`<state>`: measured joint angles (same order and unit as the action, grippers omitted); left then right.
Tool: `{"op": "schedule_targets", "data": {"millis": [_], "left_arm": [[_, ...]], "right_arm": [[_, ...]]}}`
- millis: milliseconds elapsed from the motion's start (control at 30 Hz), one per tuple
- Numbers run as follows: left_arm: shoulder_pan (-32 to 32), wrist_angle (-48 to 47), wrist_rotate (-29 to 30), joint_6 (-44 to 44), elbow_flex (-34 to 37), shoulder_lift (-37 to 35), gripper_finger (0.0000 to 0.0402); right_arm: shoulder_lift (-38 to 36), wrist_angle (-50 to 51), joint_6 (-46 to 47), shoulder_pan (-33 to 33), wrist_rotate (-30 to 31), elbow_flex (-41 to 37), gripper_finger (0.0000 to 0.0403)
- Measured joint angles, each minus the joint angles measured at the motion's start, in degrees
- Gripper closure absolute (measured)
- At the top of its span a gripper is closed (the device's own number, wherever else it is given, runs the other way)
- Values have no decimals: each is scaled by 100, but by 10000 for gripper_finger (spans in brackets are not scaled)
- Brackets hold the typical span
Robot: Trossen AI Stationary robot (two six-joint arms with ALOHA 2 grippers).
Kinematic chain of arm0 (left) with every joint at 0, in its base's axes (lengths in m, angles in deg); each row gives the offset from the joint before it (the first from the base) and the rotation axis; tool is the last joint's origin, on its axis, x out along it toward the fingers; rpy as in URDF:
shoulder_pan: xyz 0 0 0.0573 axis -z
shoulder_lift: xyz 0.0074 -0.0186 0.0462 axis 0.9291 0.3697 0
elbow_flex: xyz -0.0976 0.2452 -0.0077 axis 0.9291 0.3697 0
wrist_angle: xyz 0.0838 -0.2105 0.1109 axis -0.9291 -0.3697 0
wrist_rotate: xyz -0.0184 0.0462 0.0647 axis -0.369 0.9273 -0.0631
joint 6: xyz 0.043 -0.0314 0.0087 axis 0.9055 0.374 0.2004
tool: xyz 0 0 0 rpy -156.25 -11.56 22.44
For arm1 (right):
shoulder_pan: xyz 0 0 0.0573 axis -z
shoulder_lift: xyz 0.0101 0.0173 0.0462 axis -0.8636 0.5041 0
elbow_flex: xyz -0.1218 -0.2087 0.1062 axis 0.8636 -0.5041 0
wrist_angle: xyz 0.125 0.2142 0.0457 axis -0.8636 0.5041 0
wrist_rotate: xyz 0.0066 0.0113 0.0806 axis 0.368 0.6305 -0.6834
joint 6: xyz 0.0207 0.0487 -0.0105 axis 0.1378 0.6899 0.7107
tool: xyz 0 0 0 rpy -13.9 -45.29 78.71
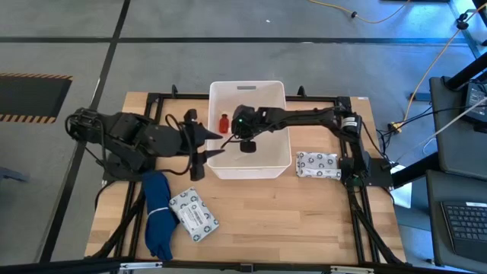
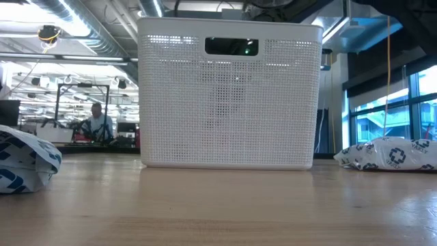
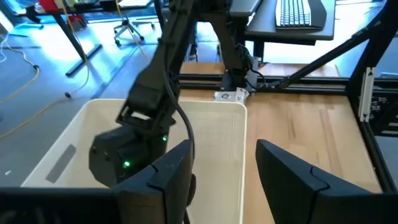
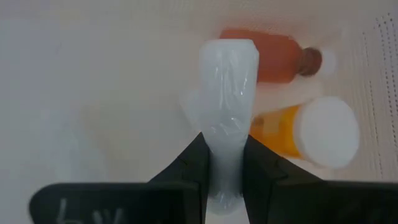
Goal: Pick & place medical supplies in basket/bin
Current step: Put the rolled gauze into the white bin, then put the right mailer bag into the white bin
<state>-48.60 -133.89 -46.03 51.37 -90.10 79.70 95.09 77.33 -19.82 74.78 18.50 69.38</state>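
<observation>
The white bin (image 1: 262,164) stands mid-table, with its perforated wall and handle slot (image 2: 231,46) facing the low view. A red bottle (image 1: 224,122) lies on its floor. The right wrist view shows that bottle (image 4: 267,56) beside an orange vial with a white cap (image 4: 314,132). My right gripper (image 1: 245,141) reaches into the bin from the right and is shut on a white plastic-wrapped item (image 4: 227,93). My left gripper (image 3: 221,180) hovers open high above the middle of the bin's left wall, both fingertips reaching past the wall's rim (image 3: 244,143). My right gripper pinches the white wrapped item between its two fingers (image 4: 191,163), gripping one end of it (image 4: 225,163). The fingers point down into the bin from above. The rest of the item sticks out past the fingertips, over the bin floor and lifted clear of it.
One white printed packet (image 1: 317,164) lies right of the bin and another (image 1: 194,215) lies near the table's near-left part, beside a blue cloth (image 1: 156,217). Both packets also show in the low view (image 2: 24,160) (image 2: 389,154). A black frame rail borders the table.
</observation>
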Motion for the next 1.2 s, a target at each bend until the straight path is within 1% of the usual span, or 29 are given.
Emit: {"op": "schedule_targets", "data": {"millis": [200, 300, 400, 500, 600, 700, 800, 933, 1100, 1200], "left_arm": [[0, -26, 22, 55, 0, -44, 231], [0, -39, 22, 143, 0, -46, 231], [0, -48, 22, 147, 0, -46, 231], [0, -48, 22, 149, 0, -46, 231], [0, -48, 22, 149, 0, -46, 231], [0, -46, 22, 148, 0, -46, 231], [0, -46, 26, 147, 0, -46, 231], [0, -45, 158, 141, 0, -46, 231], [1, -44, 154, 31, 0, -36, 231], [2, -54, 153, -144, 2, -30, 231]], "right_arm": [[94, -127, 22, 0, 0, 1, 336], [76, -141, 20, 0, 0, 3, 326], [64, -150, 26, 0, -168, 1, 301], [64, -132, 158, 0, -356, 1, 265], [57, -117, 255, -12, -357, 1, 230], [-43, -50, 485, -15, -361, 1, 206], [-218, 91, 503, -17, -356, 1, 194], [-610, 242, 632, -17, -352, 1, 190], [-1333, 608, 1090, -45, -359, 4, 190], [-1852, 1137, 1270, -125, -379, 3, 189]]}}
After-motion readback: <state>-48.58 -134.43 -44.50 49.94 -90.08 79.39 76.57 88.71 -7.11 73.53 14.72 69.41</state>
